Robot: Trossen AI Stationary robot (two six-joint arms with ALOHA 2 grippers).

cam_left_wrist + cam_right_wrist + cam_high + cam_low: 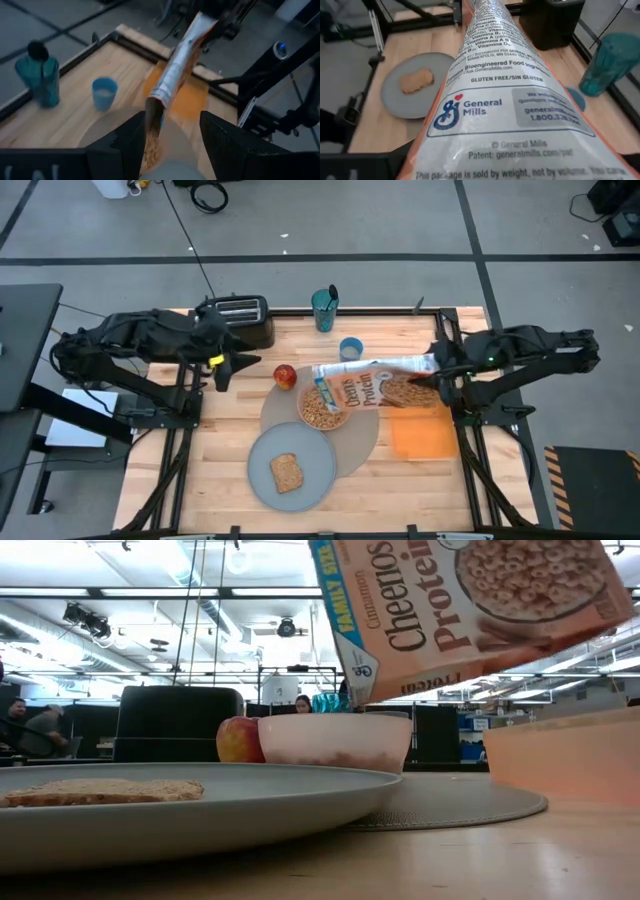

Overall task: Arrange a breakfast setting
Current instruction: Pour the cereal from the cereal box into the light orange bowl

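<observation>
My right gripper [437, 380] is shut on a Cheerios cereal box [370, 383], tipped with its open end over the translucent pink bowl [322, 410], which holds cereal. In the left wrist view a stream of cereal [151, 137] falls from the box's mouth. The bowl stands on the round grey-beige placemat [355, 442]. A red apple [285, 376] lies at the mat's far left edge. A grey plate [300, 448] with a toast slice [287, 472] sits nearer. A light-blue cup [351, 348] stands beyond. My left gripper [222, 372] is open and empty, left of the apple. My right gripper holds the cereal box by its closed end [425, 366], the end toward the table's right edge, coming at it from the right. The box fills the right wrist view [510, 100] and hides the fingers. It is lifted clear and slants down toward the bowl.
A black toaster [240, 320] stands at the far left. A teal tumbler [324, 310] with a dark utensil in it stands at the far edge. An orange rectangular mat [422, 435] lies under my right arm. People show in the room behind.
</observation>
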